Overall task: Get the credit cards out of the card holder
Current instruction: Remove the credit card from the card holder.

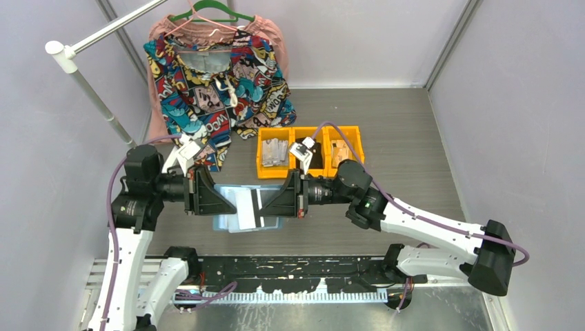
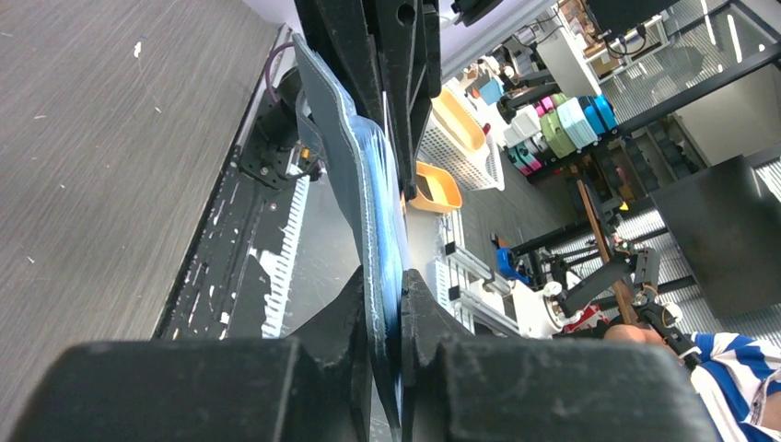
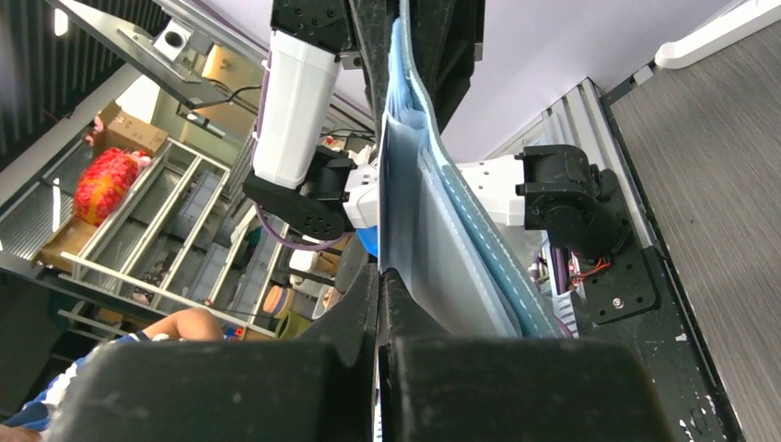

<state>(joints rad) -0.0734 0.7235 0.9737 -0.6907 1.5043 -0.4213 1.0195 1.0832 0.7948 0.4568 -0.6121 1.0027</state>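
At the middle of the top view, a little below centre, you see the card holder [image 1: 227, 222] held open between your two grippers over the grey table [image 1: 414, 138], with its light-blue inner side turned up. One credit card [image 1: 247, 209], whitish with a dark stripe near its right edge, lies slanted on this inner side, close to the middle of the holder.

Your left gripper [image 1: 224, 202] comes in from the left of the frame. In the left wrist view its two fingers [image 2: 345, 313] are pressed together on the edge of the holder, and the dark teal cover and the clear sleeves run up from between them.

Your right gripper [image 1: 270, 203] comes in from the right and faces the left one. In the right wrist view its fingers [image 3: 355, 304] are closed fully, with the edge of the pale card caught between them. The blue holder bends away just to the right of the card.

Further out, in the upper middle of the top view, three orange bins [image 1: 307, 131] stand side by side on the table. They hold small things that are too small to make out. At the upper left a comic-print shirt [image 1: 207, 89] hangs on a green hanger [image 1: 210, 8], and its lower part reaches the table.
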